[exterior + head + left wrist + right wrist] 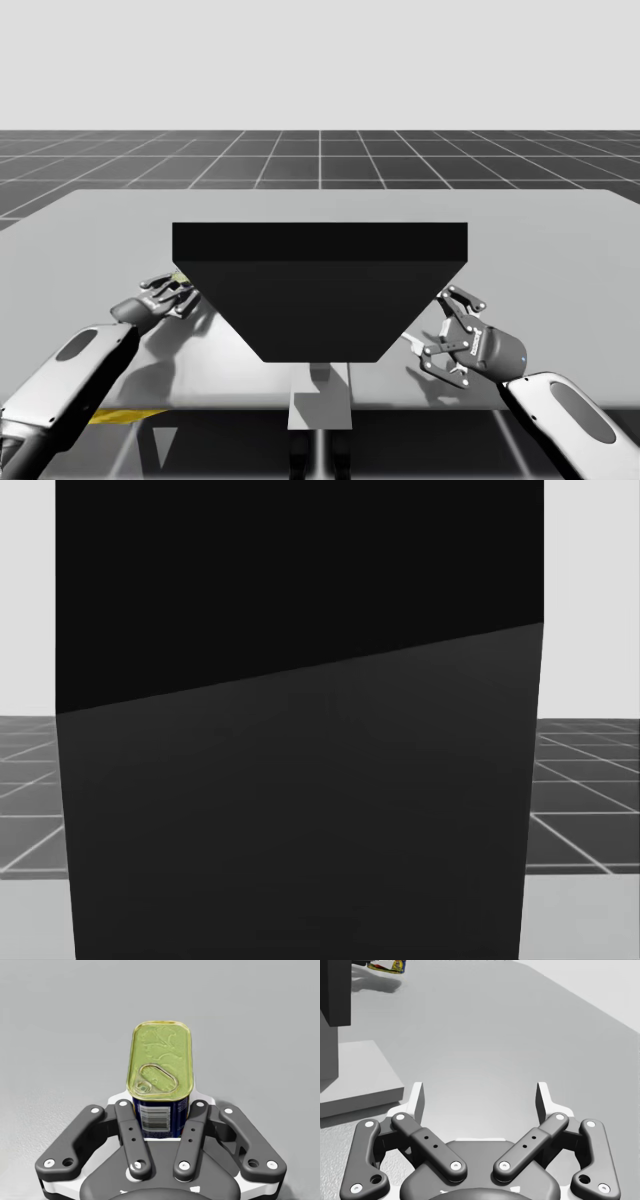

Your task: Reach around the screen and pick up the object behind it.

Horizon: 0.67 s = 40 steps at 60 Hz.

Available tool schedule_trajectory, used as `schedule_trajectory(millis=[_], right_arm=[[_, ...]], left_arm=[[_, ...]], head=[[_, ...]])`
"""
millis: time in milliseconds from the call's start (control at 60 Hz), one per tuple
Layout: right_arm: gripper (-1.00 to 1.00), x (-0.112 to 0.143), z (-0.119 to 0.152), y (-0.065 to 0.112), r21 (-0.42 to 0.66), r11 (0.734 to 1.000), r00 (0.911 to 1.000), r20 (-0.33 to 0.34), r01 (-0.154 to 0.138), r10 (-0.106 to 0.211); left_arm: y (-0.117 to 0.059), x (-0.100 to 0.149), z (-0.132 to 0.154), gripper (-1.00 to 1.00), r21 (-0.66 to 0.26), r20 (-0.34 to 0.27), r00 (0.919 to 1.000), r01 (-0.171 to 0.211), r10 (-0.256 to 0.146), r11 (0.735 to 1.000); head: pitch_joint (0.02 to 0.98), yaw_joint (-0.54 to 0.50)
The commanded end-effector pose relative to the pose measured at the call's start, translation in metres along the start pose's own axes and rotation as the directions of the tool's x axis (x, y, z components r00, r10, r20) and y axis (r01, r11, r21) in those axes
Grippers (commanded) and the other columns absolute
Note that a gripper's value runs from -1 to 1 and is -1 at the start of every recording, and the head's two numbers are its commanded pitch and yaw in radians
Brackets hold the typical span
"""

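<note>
Much table (530,1035) beyond right fingers (418,1101)

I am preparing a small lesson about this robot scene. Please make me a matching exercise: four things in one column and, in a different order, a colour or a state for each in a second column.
Things:
1. left claw
2. right claw
3. screen
4. can

Descriptions:
A. black, stands on the table between the two claws
B. open, holding nothing
C. gold lid, blue side
D. shut on the can

Pairs: 1-D, 2-B, 3-A, 4-C.
</note>
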Motion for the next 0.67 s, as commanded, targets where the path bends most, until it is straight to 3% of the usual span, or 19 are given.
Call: schedule_trajectory(millis=[17, 183, 317, 400, 450, 467, 517, 533, 633, 667], right_arm=[[-1.00, 0.001, -0.001, -0.001, -0.009, 1.000, 1.0000, 0.007, -0.005, 0.005], [-1.00, 0.001, -0.002, -0.001, -0.012, 1.000, 0.9999, 0.011, -0.006, 0.006], [-1.00, 0.001, -0.001, -0.001, -0.014, 1.000, 0.9999, 0.014, -0.004, 0.004], [-1.00, 0.001, -0.002, -0.001, -0.012, 1.000, 0.9999, 0.011, -0.005, 0.005], [-1.00, 0.001, -0.002, -0.001, -0.013, 1.000, 0.9999, 0.011, -0.005, 0.005], [-1.00, 0.001, -0.002, -0.001, -0.013, 1.000, 0.9999, 0.011, -0.004, 0.004], [-1.00, 0.001, -0.002, -0.001, -0.013, 1.000, 0.9999, 0.012, -0.005, 0.005], [-1.00, 0.001, -0.001, -0.001, -0.015, 1.000, 0.9999, 0.012, -0.005, 0.005], [-1.00, 0.002, -0.002, -0.002, -0.035, 0.999, 0.9998, 0.021, -0.001, 0.002], [-1.00, 0.004, -0.004, -0.005, -0.059, 0.998, 0.9995, 0.031, 0.008, -0.006]], left_arm=[[0.033, 0.033, 0.022, 1.00, -0.008, 0.077, 0.9956, 0.054, -0.054, 0.998], [0.045, 0.067, 0.042, 1.00, 0.049, 0.145, 0.9849, 0.088, -0.094, 0.995], [0.045, 0.104, 0.053, 1.00, 0.087, 0.210, 0.9665, 0.131, -0.147, 0.987], [0.040, 0.134, 0.064, 1.00, 0.118, 0.274, 0.9454, 0.149, -0.176, 0.982], [0.037, 0.144, 0.067, 1.00, 0.126, 0.298, 0.9369, 0.152, -0.184, 0.980], [0.034, 0.153, 0.071, 1.00, 0.134, 0.320, 0.9276, 0.157, -0.193, 0.978], [0.030, 0.161, 0.074, 1.00, 0.141, 0.341, 0.9172, 0.166, -0.205, 0.976], [0.027, 0.168, 0.077, 1.00, 0.148, 0.361, 0.9072, 0.172, -0.215, 0.974], [0.015, 0.184, 0.083, 1.00, 0.163, 0.409, 0.8812, 0.185, -0.237, 0.969], [0.009, 0.190, 0.086, 1.00, 0.175, 0.430, 0.8670, 0.194, -0.252, 0.965]], head=[[0.151, -0.03], [0.148, -0.03], [0.148, -0.03], [0.151, -0.03], [0.151, -0.03], [0.151, -0.03], [0.151, -0.03], [0.151, -0.03], [0.150, -0.03], [0.149, -0.03]])
